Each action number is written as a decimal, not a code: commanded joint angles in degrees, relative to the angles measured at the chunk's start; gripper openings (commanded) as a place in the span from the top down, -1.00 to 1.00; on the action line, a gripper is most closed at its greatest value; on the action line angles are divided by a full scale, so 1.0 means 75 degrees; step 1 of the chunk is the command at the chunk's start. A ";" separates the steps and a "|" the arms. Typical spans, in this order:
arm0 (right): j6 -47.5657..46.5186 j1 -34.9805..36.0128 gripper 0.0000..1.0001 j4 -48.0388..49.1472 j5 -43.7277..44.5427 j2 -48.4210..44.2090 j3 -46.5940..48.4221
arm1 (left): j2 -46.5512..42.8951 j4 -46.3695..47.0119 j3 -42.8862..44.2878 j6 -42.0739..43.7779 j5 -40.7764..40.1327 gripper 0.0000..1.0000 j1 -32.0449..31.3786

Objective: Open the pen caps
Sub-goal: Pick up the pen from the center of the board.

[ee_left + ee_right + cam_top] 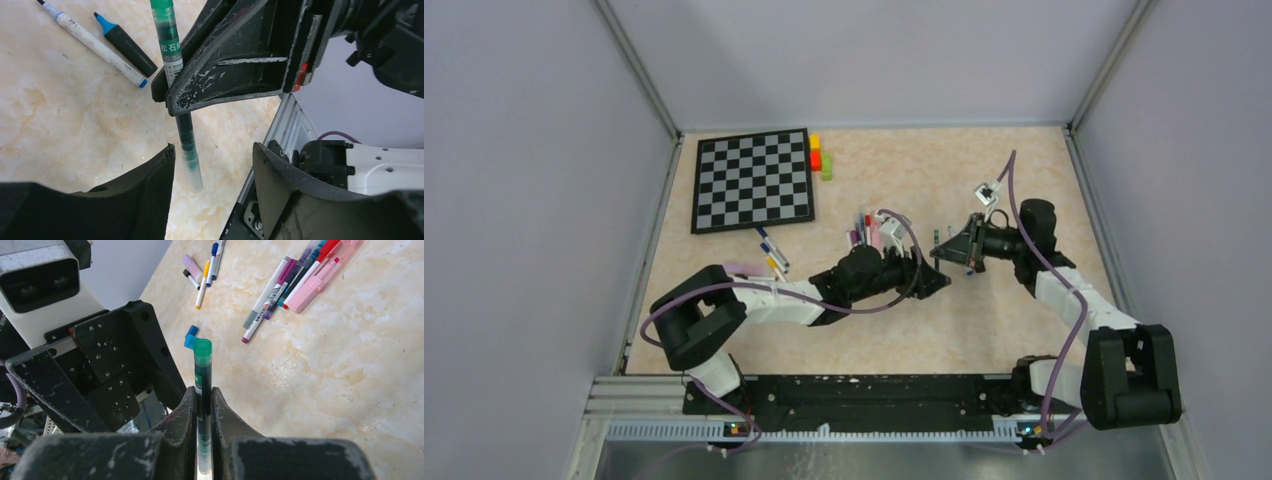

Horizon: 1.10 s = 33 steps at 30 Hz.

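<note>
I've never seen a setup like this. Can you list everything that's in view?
table: one, beige.
chessboard: one, black and grey, far left.
blocks: three, yellow, red, green, right of the chessboard.
loose pens: several, mixed colours, clustered mid-table.
green pen: one, green, clamped in the right fingers.
caps: two, blue, on the table near it.
left fingers: two, black, apart around the green pen's clear end.
right fingers: two, black, shut on the green pen.

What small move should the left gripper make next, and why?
Probably close the left gripper on the clear end of the green pen. The right gripper clamps the pen's barrel. The clear end, apparently the cap, sits between the left fingers, which stand apart and do not touch it.
</note>
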 commanded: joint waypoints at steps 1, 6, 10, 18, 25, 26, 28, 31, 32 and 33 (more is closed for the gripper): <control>-0.0209 0.0072 1.00 -0.0100 0.0105 0.0087 0.0444 | 0.0227 -0.0524 0.0504 0.0078 -0.0422 -0.18 -0.0128; -0.0195 0.0069 1.00 -0.0093 0.0114 0.0099 0.0452 | 0.0288 -0.1077 0.0663 0.0139 -0.0732 -0.09 -0.0210; -0.0194 0.0072 1.00 -0.0082 0.0099 0.0135 0.0463 | 0.0487 -0.1183 0.0795 0.0147 -0.0709 0.05 -0.0219; -0.0201 0.0071 1.00 -0.0105 0.0122 0.0173 0.0464 | 0.0797 -0.1184 0.0937 0.0090 -0.0441 0.30 -0.0234; -0.0415 0.0068 1.00 -0.0207 0.0026 0.0184 0.0501 | 0.0658 -0.1212 0.0817 0.0295 -0.0476 1.00 -0.0225; -0.0568 0.0074 1.00 -0.0324 -0.0017 0.0171 0.0550 | 0.0589 -0.1245 0.0785 0.0365 -0.0476 1.00 -0.0207; -0.1099 0.0044 0.67 -0.0719 -0.0163 0.0148 0.0733 | 0.0390 -0.1347 0.0674 0.0525 -0.0402 1.00 -0.0162; -0.1978 -0.0016 0.19 -0.1531 -0.0483 0.0105 0.1056 | -0.0014 -0.1451 0.0358 0.0687 -0.0003 1.00 0.0020; -0.2249 -0.0039 0.08 -0.1772 -0.0582 0.0075 0.1125 | -0.0171 -0.1528 0.0245 0.0733 0.0195 1.00 0.0109; -0.2514 -0.0049 -0.03 -0.1976 -0.0670 0.0052 0.1176 | -0.0326 -0.1632 0.0132 0.0771 0.0396 1.00 0.0204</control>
